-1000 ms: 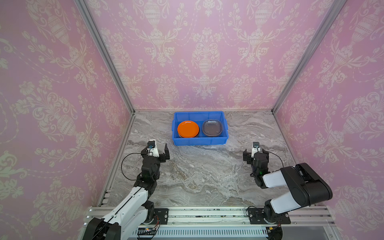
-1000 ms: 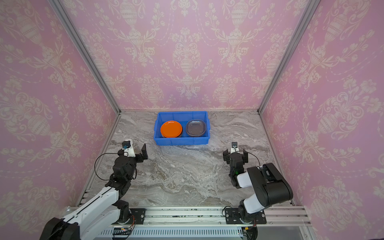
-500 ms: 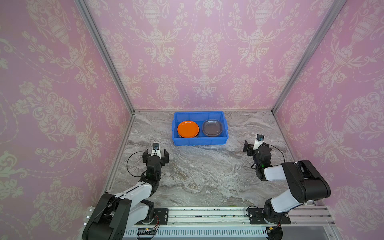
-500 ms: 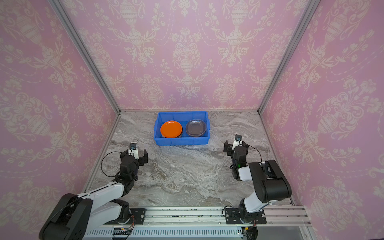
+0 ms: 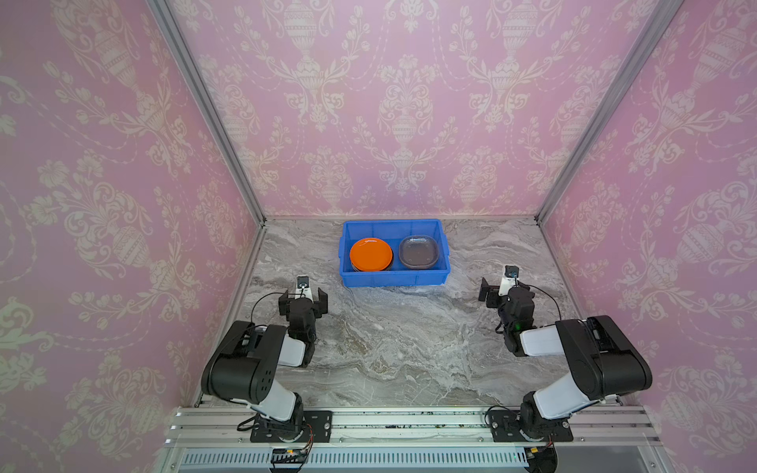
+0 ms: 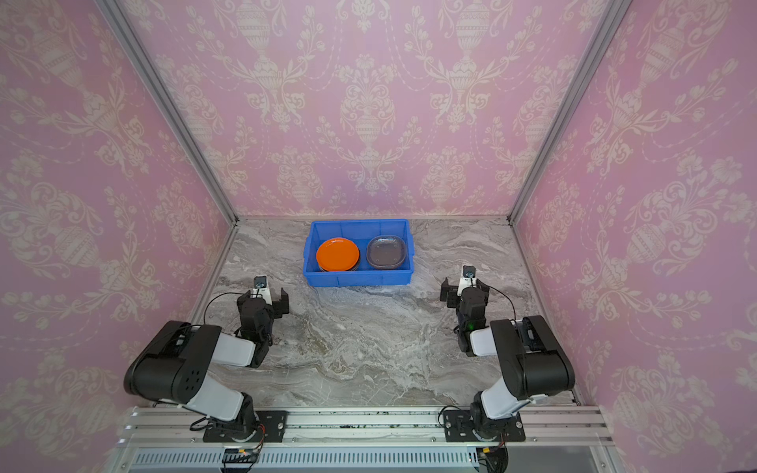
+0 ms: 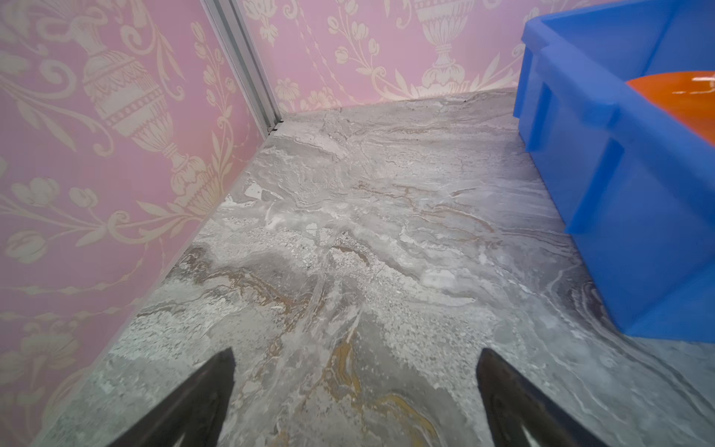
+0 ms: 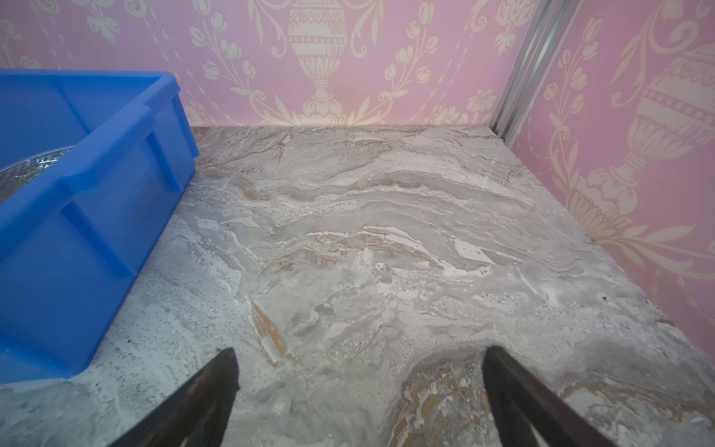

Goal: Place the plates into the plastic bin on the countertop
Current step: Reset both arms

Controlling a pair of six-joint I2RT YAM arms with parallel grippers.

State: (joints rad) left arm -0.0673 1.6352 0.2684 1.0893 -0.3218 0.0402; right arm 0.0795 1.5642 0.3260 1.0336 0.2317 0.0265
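Note:
The blue plastic bin (image 5: 393, 279) (image 6: 358, 279) stands at the back of the grey marble countertop (image 5: 389, 340). Inside it, an orange plate (image 5: 370, 254) (image 6: 337, 254) lies on the left, with darker plate edges showing under it. A smoky glass plate (image 5: 418, 251) (image 6: 386, 252) lies on the right. My left gripper (image 5: 303, 298) (image 7: 356, 371) hangs open and empty over bare counter, in front of the bin's left corner (image 7: 619, 174). My right gripper (image 5: 506, 291) (image 8: 360, 371) is open and empty, to the front right of the bin (image 8: 96, 185).
Pink patterned walls with aluminium corner posts (image 5: 213, 118) close in the counter on three sides. The arms' bases sit on a metal rail (image 5: 409, 422) at the front edge. No plate lies on the counter outside the bin.
The left arm has folded at the elbow; the right was already folded. The left gripper has come down and the right one has shifted a little, both open all along. Bin and plates have not moved.

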